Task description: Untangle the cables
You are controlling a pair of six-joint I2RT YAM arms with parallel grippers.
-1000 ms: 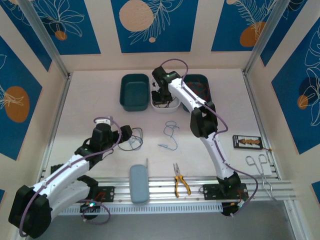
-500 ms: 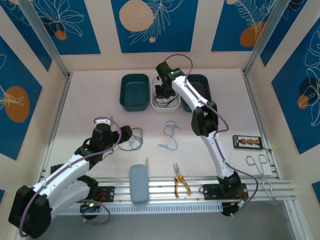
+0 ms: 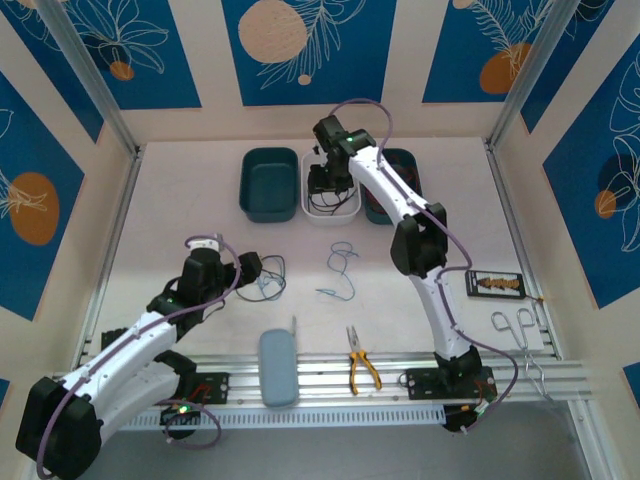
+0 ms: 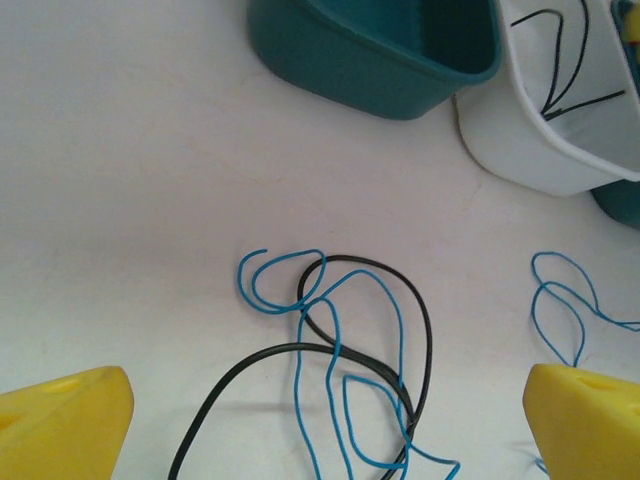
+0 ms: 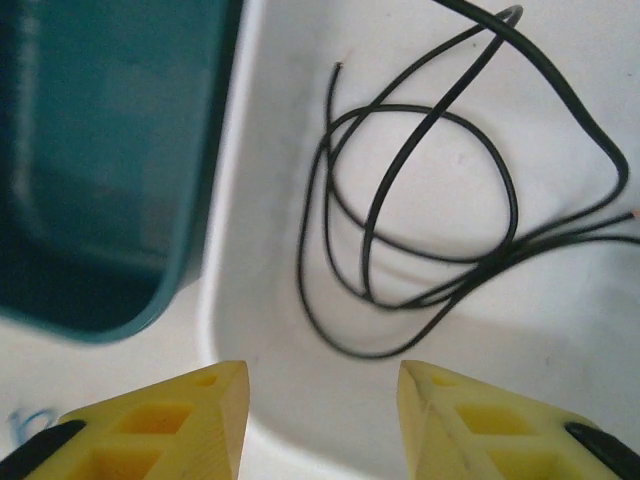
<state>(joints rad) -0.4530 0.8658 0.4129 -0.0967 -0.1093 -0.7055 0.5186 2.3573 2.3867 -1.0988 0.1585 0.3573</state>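
L gripper (image 4: 322, 425): jaws spread wide, nothing between the yellow fingertips (image 4: 62, 425). Sits low over the table (image 4: 120, 200), L of centre in top view.
R gripper (image 5: 320, 420): jaws partway apart, nothing held. Hangs over the near-L corner of the white bin (image 5: 232, 260), pointing down into it.
Blk+blue tangle (image 4: 402, 340): 1 blk cable & 1 light-blue cable, looped through each other in several spots. Lies flat on table just ahead of L gripper, between its 2 fingertips in L wrist view. Not touched by either finger.
Loose blue cable (image 3: 343, 268): alone on table approx mid-table, R of the tangle & apart from it. Also seen at R edge of L wrist view.
Blk cables (image 5: 388, 185): thin loops on the floor of the white bin, overlapping each other. Exact count can't tell. 1 free end points up-L.
White bin pos.: back of table, between 2 teal bins.
L teal bin (image 3: 268, 185): just beside white bin's L wall; touching or not, can't tell.
R teal bin (image 3: 410, 160): partly hidden by R arm, red cables inside.
Front rail: grey case (image 3: 278, 367) & pliers w/ yellow handles (image 3: 362, 368), side by side, well apart from all cables.
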